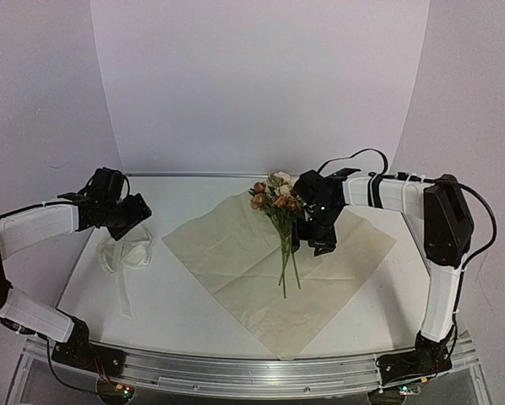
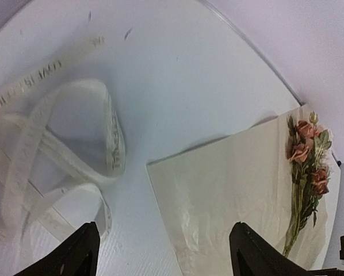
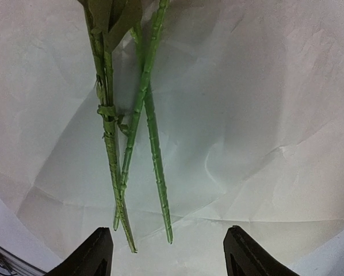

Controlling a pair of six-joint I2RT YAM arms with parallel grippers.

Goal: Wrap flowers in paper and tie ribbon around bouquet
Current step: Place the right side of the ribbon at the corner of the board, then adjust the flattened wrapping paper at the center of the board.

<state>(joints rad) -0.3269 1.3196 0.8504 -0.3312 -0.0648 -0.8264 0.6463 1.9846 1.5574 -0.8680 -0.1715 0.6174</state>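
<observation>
The paper [image 1: 261, 253] lies flat as a pale diamond in the middle of the table. The flowers [image 1: 278, 201] lie loose on it, heads at the far side and green stems [image 3: 152, 132] pointing towards the near edge. No wrapped bouquet is in view. My right gripper [image 1: 310, 245] hangs just right of the stems, open, its fingers [image 3: 100, 250] astride the stem ends without touching them. The ribbon [image 2: 57, 144] lies in loose cream loops left of the paper. Above the ribbon my left gripper [image 1: 127, 226] stands open and holds nothing; its fingertips [image 2: 80, 250] frame the paper's left corner [image 2: 160, 172].
A white curved backdrop [image 1: 261, 84] closes the table at the back and sides. A metal rail [image 1: 252, 371] with both arm bases runs along the near edge. Bare white table [image 2: 178, 75] lies between ribbon and paper.
</observation>
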